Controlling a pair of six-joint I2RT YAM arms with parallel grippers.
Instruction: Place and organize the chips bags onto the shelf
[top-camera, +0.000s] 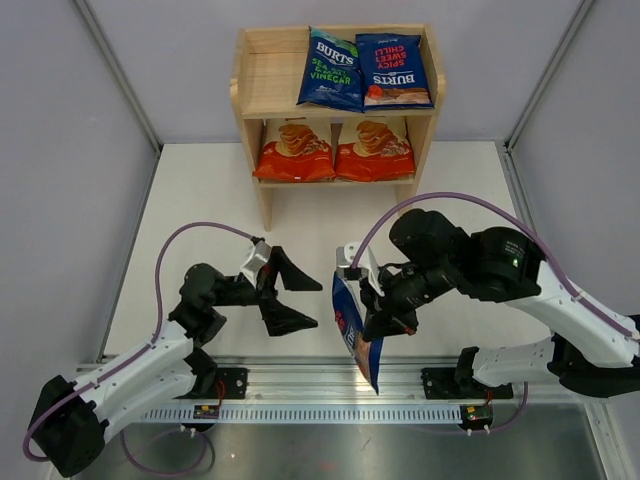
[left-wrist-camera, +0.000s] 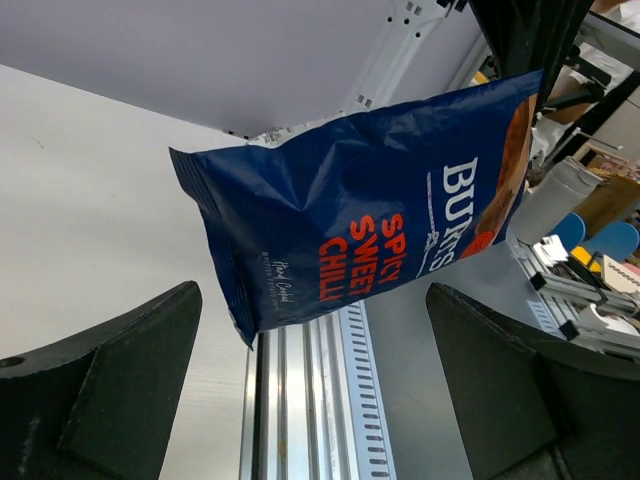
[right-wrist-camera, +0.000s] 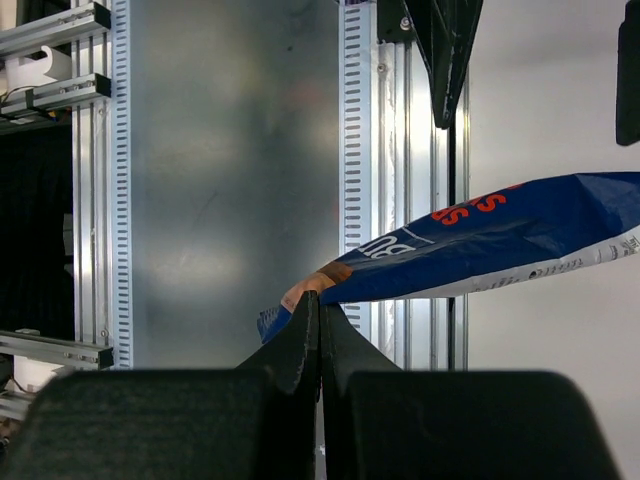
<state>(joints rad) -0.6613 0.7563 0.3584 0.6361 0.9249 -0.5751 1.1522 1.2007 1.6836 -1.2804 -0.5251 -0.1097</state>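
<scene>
The wooden shelf (top-camera: 262, 75) stands at the back centre. Its top tier holds a green-lettered Burts bag (top-camera: 333, 70) and a red-accented Burts bag (top-camera: 393, 70). Its lower tier holds two Cassava Chips bags (top-camera: 295, 150) (top-camera: 375, 150). My right gripper (top-camera: 372, 322) is shut on one end of a third, red-accented Burts bag (top-camera: 352, 335) and holds it in the air over the table's near edge. The pinch (right-wrist-camera: 320, 300) and the bag (right-wrist-camera: 500, 240) show in the right wrist view. My left gripper (top-camera: 308, 302) is open and empty, just left of the bag. In the left wrist view (left-wrist-camera: 312, 300) the bag (left-wrist-camera: 370, 220) hangs ahead of the jaws.
An aluminium rail (top-camera: 330, 385) runs along the near edge under the hanging bag. Grey walls close in the white table (top-camera: 200, 200) on the left, right and back. The left end of the shelf's top tier is bare wood.
</scene>
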